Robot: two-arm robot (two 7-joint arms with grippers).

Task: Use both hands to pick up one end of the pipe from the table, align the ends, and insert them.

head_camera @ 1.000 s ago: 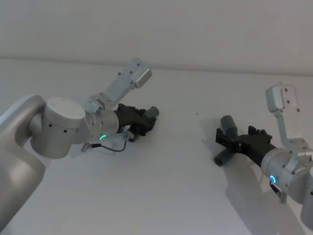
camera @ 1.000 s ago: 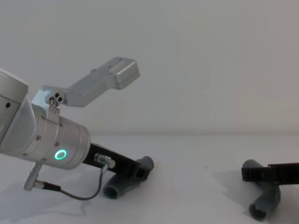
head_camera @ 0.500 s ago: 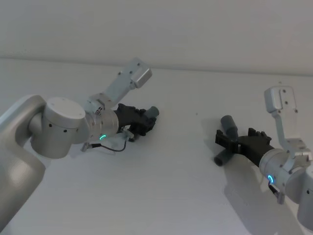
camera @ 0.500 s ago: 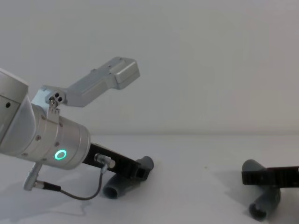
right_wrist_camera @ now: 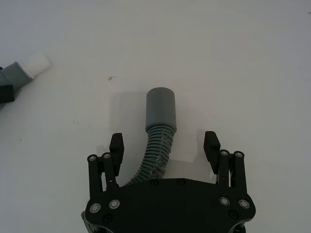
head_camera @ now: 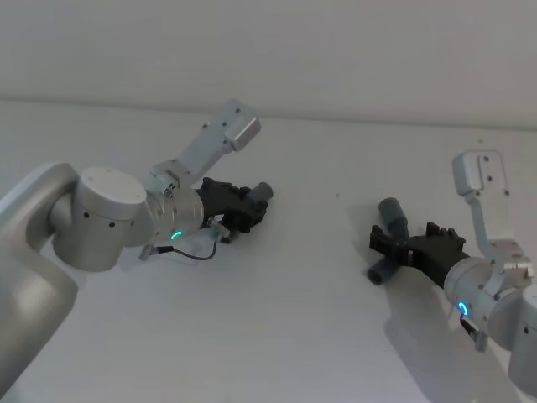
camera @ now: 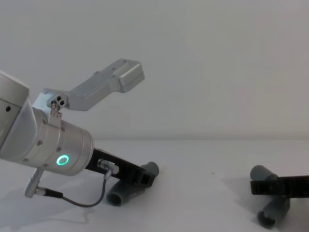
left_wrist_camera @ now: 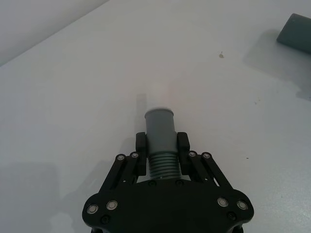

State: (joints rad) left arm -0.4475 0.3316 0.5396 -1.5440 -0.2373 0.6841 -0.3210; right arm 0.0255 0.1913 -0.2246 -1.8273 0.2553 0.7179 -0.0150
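Observation:
My left gripper (head_camera: 252, 210) lies low over the table (head_camera: 294, 319), shut on the gently curved pipe piece (head_camera: 262, 192). In the left wrist view its fingers (left_wrist_camera: 141, 143) press both sides of the grey tube (left_wrist_camera: 159, 128), whose pale end points away. My right gripper (head_camera: 388, 243) sits over the elbow piece (head_camera: 392, 217) on the right. In the right wrist view that gripper (right_wrist_camera: 164, 143) is open, with the ribbed elbow (right_wrist_camera: 160, 114) between its fingers and a gap on each side. The chest view has the left gripper (camera: 142, 178) and the right one (camera: 256, 186) low on the table.
The white tip of the left piece (right_wrist_camera: 36, 63) shows far off in the right wrist view. The elbow's end (left_wrist_camera: 296, 34) shows at a corner of the left wrist view. Bare white table lies between the two arms, and a pale wall stands behind.
My right gripper has sunk a little lower around the elbow piece. The left arm and its pipe piece have not moved.

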